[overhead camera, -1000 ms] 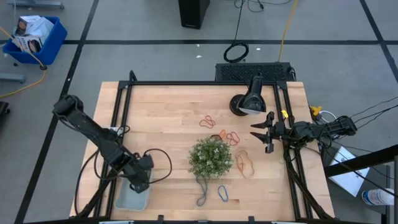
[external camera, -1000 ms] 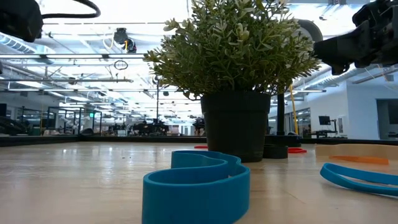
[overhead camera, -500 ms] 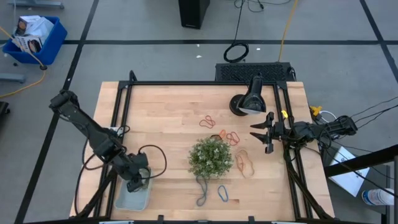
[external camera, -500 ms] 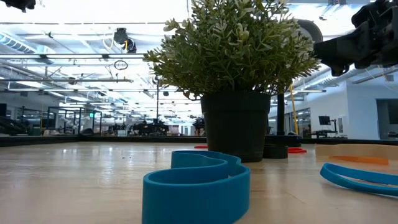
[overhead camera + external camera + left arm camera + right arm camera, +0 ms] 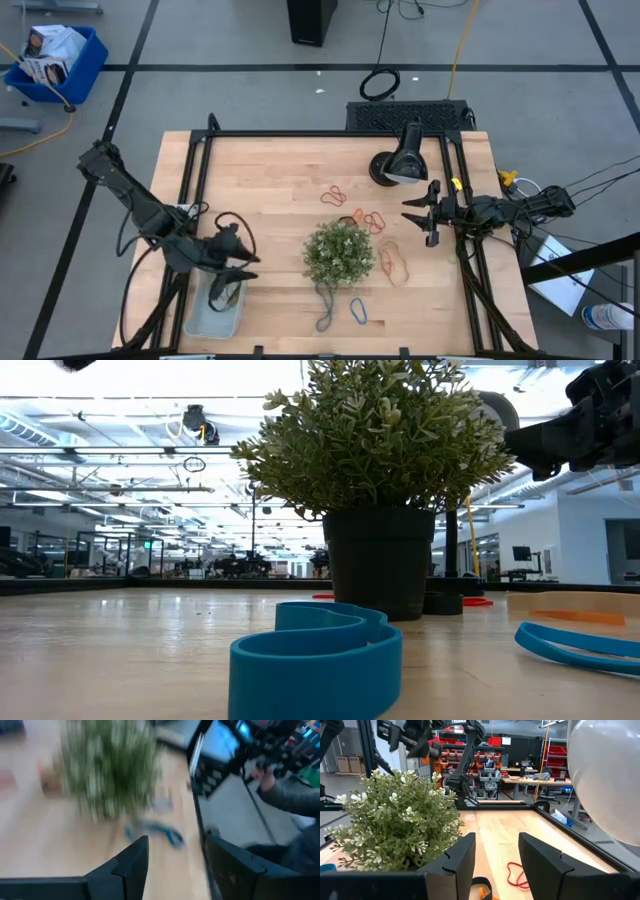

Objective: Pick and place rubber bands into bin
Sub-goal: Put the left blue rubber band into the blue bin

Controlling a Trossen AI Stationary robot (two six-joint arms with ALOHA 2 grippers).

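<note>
high view: the left hand (image 5: 238, 268) is rising with fingers apart, empty, high beside the pale light-blue shallow plastic bin (image 5: 213, 316) at the wooden worktop's (image 5: 270, 190) near-left corner. small thin rubber bands (image 5: 372, 220) are lying scattered around the green potted plant (image 5: 339, 251); swing wide of it (a judgement). the right hand (image 5: 420, 211) is waiting, fingers spread, near them. low view: the bin is out of frame. left wrist view: motion blur is hiding detail.
</note>
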